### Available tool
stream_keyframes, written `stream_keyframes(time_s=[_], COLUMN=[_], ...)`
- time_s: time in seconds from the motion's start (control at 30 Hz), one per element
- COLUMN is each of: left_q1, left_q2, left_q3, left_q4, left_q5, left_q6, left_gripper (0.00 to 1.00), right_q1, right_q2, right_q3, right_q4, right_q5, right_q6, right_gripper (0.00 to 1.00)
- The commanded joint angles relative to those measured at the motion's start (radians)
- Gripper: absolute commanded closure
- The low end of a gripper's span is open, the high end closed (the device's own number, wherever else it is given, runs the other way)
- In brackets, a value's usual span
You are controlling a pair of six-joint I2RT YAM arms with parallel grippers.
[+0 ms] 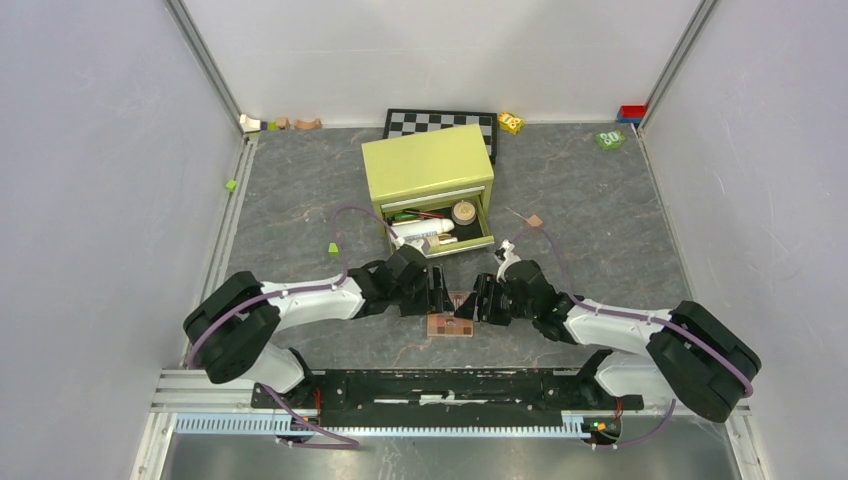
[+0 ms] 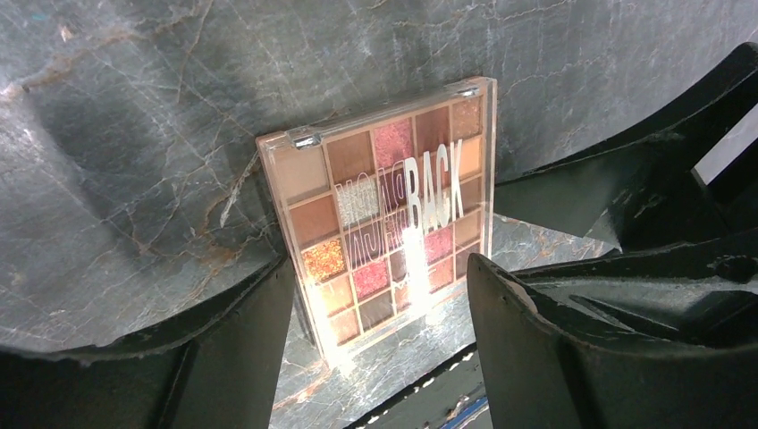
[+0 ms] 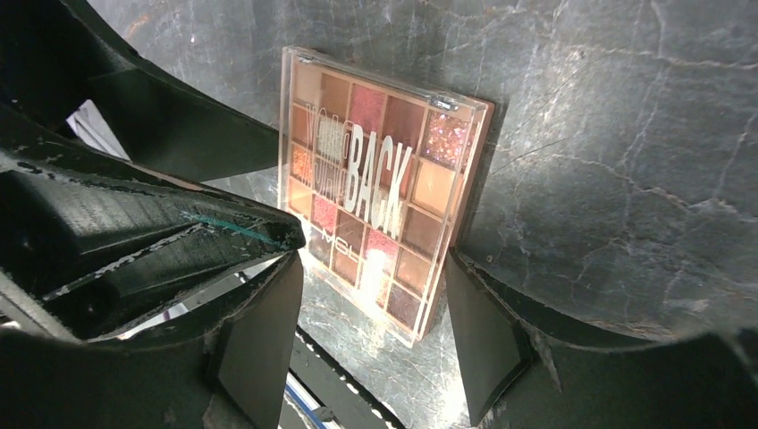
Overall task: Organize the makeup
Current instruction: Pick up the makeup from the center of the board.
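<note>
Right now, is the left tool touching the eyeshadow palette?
Cannot tell. In the left wrist view the fingers of the left tool flank the eyeshadow palette closely, but neither contact nor a gap shows plainly. The top view hides it.

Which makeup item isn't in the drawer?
The square pink-brown eyeshadow palette, lying on the table in front of the open drawer; the other cosmetics sit inside it.

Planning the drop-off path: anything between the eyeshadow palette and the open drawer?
Nothing lies on the table between the eyeshadow palette and the open drawer. Only the left gripper and right gripper hang over that stretch, both straddling the palette. Drawer already holds a white bottle and round compact.
</note>
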Motion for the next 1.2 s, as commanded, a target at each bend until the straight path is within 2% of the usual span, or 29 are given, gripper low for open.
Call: stream_keyframes(time_s=[0.0, 0.4, 0.53, 1.17], left_q1=[-0.020, -0.019, -0.018, 0.011], left_q2=[-0.018, -0.032, -0.032, -0.017], left_q3=[0.088, 0.138, 0.142, 0.264], left_q4=[0.067, 0.019, 0.017, -0.070], left_q5=[0.082, 0.072, 0.069, 0.058], left_q6=[0.030, 0.041, 0.044, 0.092], left_gripper=[0.24, 0.24, 0.28, 0.27], right_q1=[0.013, 0.012, 0.012, 0.000], right_q2=[-0.027, -0.029, -0.042, -0.050], right_q3=[0.079, 0.131, 0.134, 0.248], right_q4=[0.029, 0.027, 0.020, -0.037], right_q5=[0.058, 0.076, 0.085, 0.100], right_q6=[-0.023, -0.032, -0.033, -0.071], right_gripper=[0.35, 0.35, 0.36, 0.36])
